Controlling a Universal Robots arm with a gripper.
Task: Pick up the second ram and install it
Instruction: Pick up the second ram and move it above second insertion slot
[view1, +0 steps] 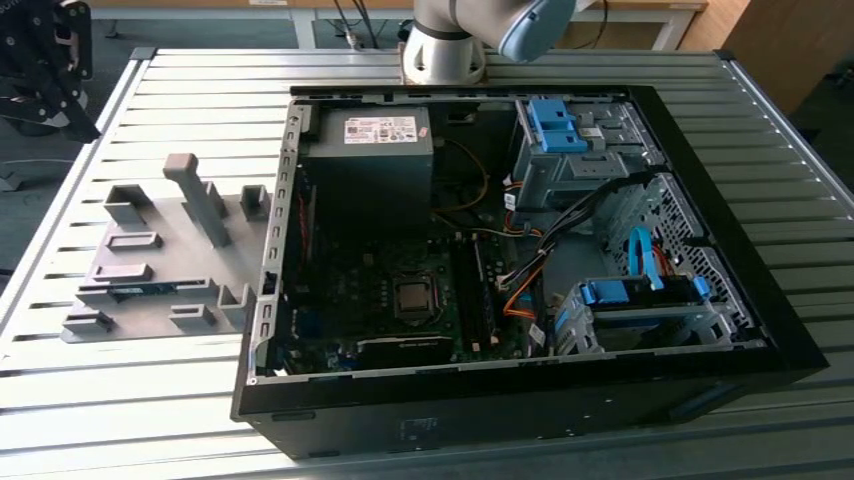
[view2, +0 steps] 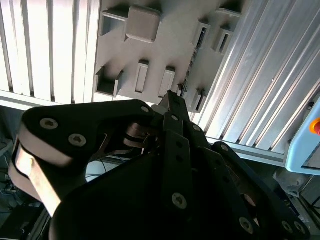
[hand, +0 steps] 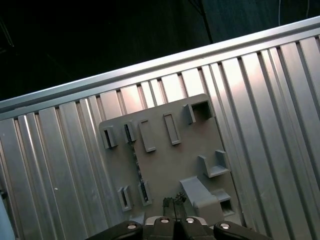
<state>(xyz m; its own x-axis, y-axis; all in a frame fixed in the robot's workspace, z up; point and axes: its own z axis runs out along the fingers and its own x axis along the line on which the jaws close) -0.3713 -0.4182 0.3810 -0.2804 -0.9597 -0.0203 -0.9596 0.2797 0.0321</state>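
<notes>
The jaws look closed, black fingertips (hand: 169, 202) pressed together with nothing between them. I see them meet at one narrow tip (view2: 170, 98), touching nothing. They hang over the fixture (hand: 170, 165), pointed straight down at it.

The fixture is a flat grey matte plastic plate with raised square-cornered blocks, open pockets and one tall post. In both wrist views the ram (hand: 137, 165) stands on edge in it, a thin dark strip with its ends in two small slotted blocks. I see the same strip edge-on (view2: 192, 62), apart from the fingertips. In the exterior view the ram (view1: 140, 288) shows blue-green, lying low in the fixture (view1: 160, 222) toward that view's left.

Under the plate is the tabletop (hand: 265, 100) of ribbed aluminium slats, bright and glaring in places (view2: 30, 50).

In the exterior view, just beside the fixture on that view's right, a black case (view1: 507, 405) lies open on the tabletop (view1: 107, 400), with board, cables and blue drive latches exposed. Behind it the arm (view1: 454, 35) rises from its grey round base at the far edge and leaves the top of the view.
</notes>
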